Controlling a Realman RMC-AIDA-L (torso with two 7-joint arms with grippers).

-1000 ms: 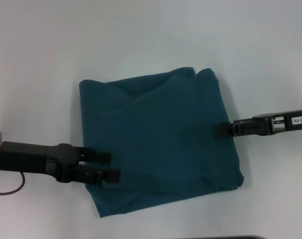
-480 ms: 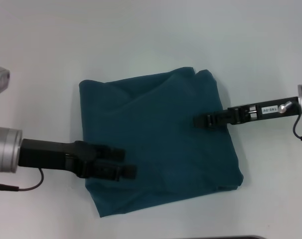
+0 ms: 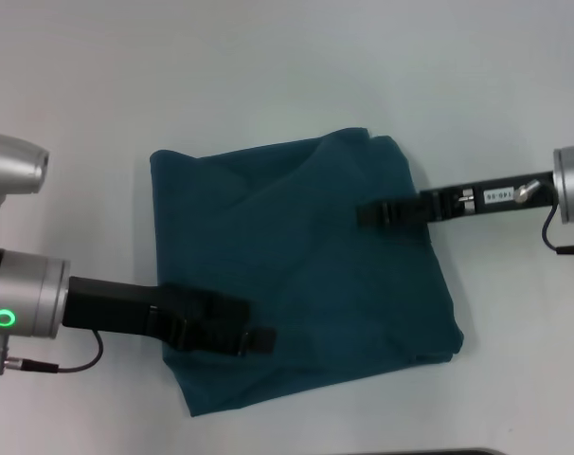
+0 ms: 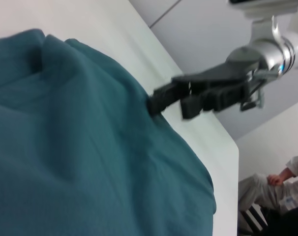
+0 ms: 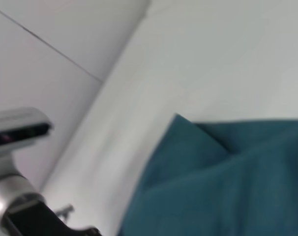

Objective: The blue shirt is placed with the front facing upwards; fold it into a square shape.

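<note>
Teal cotton, the blue shirt (image 3: pixel 301 270), lies already folded into a rough square on the white table (image 3: pixel 268 66). I judge this the final smoothing step. My left claw (image 3: pixel 247 327), fingers apart, rests over its near-left part; my right claw (image 3: pixel 374 214), apparently together, over its right side. Next: press flat, square edges.
</note>
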